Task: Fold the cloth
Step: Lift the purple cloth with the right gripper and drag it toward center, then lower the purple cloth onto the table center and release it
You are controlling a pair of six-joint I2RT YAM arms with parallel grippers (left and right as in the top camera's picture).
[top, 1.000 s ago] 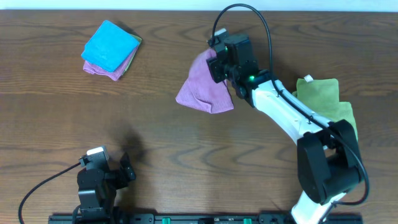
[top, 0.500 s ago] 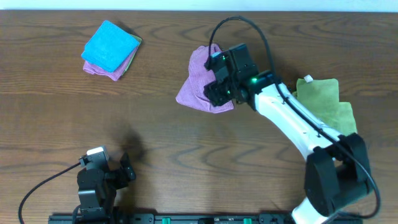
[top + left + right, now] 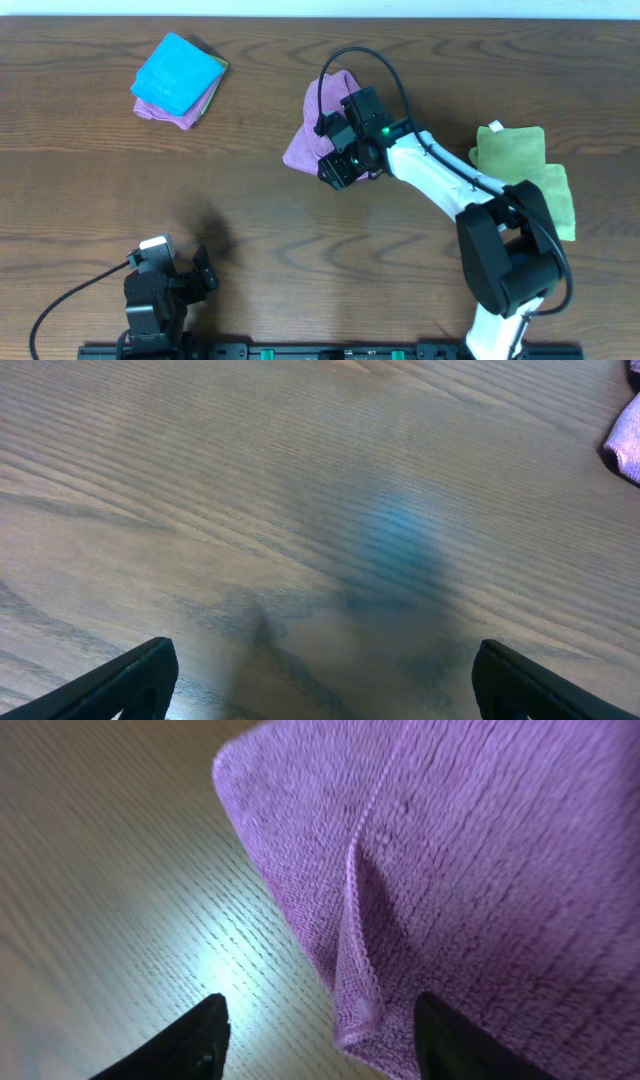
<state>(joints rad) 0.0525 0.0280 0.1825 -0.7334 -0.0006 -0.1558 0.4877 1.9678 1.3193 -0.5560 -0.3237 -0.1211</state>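
A purple cloth [image 3: 312, 128] lies crumpled and partly folded on the wooden table, near the middle back. My right gripper [image 3: 337, 168] hovers over its near edge, open, one finger over cloth and one over bare wood. In the right wrist view the cloth [image 3: 480, 870] fills the upper right, a hemmed folded corner pointing down between the open fingers [image 3: 318, 1040]. My left gripper [image 3: 205, 270] rests at the front left, open and empty; its wrist view shows bare wood between the fingers [image 3: 322, 678] and a sliver of purple cloth [image 3: 626, 442].
A stack of folded cloths with a blue one on top [image 3: 180, 80] lies at the back left. A green cloth [image 3: 535, 170] lies at the right under the right arm. The table's far edge runs along the top.
My right gripper has moved from the cloth's far right part toward me and left, to its near edge. The cloth's top now shows uncovered. The left arm has not moved.
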